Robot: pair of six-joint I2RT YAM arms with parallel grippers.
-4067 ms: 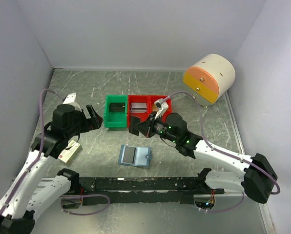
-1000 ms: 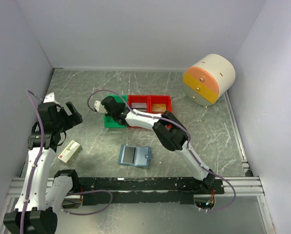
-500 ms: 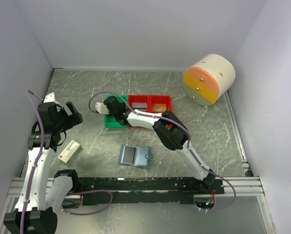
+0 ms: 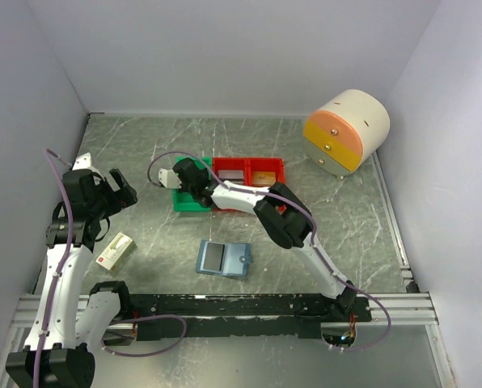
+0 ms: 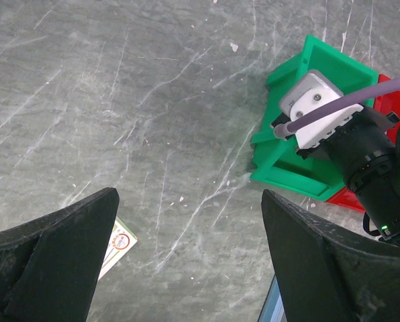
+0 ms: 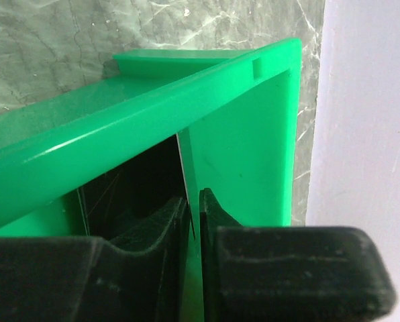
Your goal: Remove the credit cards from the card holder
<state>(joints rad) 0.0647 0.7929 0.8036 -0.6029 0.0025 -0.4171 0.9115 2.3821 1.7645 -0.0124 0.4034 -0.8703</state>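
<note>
My right gripper [image 6: 193,200] sits in the green plastic bin [image 6: 254,127], jaws almost pressed together beside a thin dark card [image 6: 180,168]; I can't tell if they pinch it. Left gripper [image 5: 188,198] hangs spread wide at the left. The slate-blue folding card holder [image 4: 237,260] lies open, near centre.

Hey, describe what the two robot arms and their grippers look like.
The left arm and right arm have white links, black joints and a looping purple cable. The left gripper and right gripper have black wedge-shaped fingers.
</note>
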